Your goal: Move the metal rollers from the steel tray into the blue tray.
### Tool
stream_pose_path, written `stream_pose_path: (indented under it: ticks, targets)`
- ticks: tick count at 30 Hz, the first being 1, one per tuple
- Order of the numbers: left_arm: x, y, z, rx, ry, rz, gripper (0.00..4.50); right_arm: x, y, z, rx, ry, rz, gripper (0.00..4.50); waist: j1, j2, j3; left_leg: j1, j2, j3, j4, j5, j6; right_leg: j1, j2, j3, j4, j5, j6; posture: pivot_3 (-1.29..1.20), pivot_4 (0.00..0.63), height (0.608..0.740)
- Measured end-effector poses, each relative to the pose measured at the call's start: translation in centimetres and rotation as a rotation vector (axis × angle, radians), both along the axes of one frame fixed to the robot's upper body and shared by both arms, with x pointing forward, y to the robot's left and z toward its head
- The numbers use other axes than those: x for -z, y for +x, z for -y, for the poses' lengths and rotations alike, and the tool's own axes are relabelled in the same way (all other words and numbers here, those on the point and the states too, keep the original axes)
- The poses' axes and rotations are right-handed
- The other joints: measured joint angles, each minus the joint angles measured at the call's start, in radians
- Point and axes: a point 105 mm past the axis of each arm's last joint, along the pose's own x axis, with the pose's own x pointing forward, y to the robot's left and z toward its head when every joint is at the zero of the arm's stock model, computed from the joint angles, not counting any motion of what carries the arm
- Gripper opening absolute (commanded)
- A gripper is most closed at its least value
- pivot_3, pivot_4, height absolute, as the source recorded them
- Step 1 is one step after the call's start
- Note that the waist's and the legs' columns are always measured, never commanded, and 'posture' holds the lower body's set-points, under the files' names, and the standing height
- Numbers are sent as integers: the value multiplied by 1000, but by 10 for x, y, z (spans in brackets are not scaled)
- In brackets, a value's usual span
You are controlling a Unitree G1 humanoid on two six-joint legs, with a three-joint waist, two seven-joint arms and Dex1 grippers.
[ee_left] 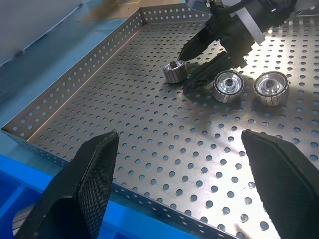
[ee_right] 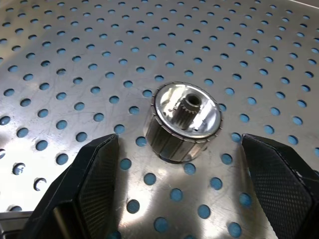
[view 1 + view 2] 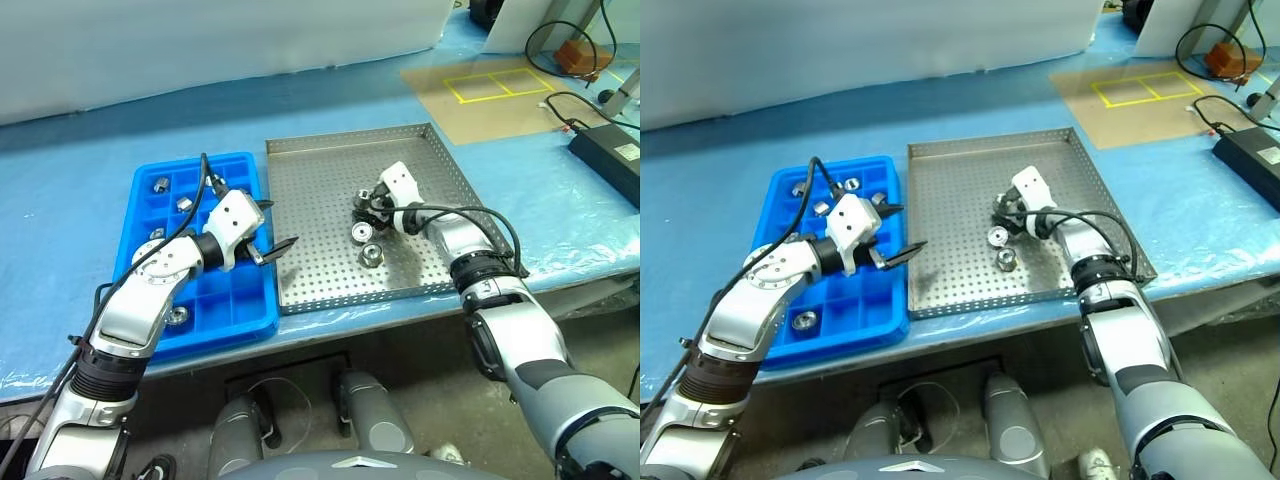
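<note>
Rollers (image 3: 371, 254) lay loose on the steel tray (image 3: 330, 180), three grouped near its middle, while several already sat in compartments of the blue tray (image 3: 250, 320) beside it on the surface (image 3: 60, 230). The right end effector (image 3: 364, 207) hung low with fingers spread on either side of one roller (image 2: 182, 122), apparently lined up to close on it. The left end effector (image 3: 274, 226), also spread and empty, hovered over the trays' shared edge, likely waiting.

You see a dull, brushed steel tray (image 3: 320, 190) with a perforated floor, shiny ribbed metal rollers (image 2: 182, 122) with mirror-bright tops, a glossy blue plastic tray (image 3: 255, 320), and matt black fingers (image 2: 94, 184) with cross-hatched pads
</note>
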Motion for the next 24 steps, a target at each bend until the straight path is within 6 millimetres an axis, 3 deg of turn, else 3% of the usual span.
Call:
stream_pose_path:
  ticks: [8, 13, 20, 24]
  targets:
    - [0, 1, 0, -5, -4, 2, 4144, -5, 0, -18, -30, 28, 24, 4103, 0, 0, 0, 0, 0, 0, 0, 0, 0, 0, 0, 0, 0, 0, 0, -546, 150, 740]
    - [0, 1, -1, -15, 2, 5, 4144, -5, 1, -19, -16, 28, 32, 4103, 0, 0, 0, 0, 0, 0, 0, 0, 0, 0, 0, 0, 0, 0, 0, -547, 150, 740]
    - [1, 1, -1, -17, 6, 5, 4194, -8, 3, -15, 16, 29, 56, 1710, -1, 0, 0, 0, 0, 0, 0, 0, 0, -1, 0, 0, 0, 0, 0, -556, 150, 740]
    - [1, 1, -1, -17, 7, 3, 4194, -8, 3, -17, 0, 38, 57, 1635, -3, 0, 0, 0, 0, 0, 0, 0, 0, -1, 0, 0, 1, 0, 0, -560, 150, 740]
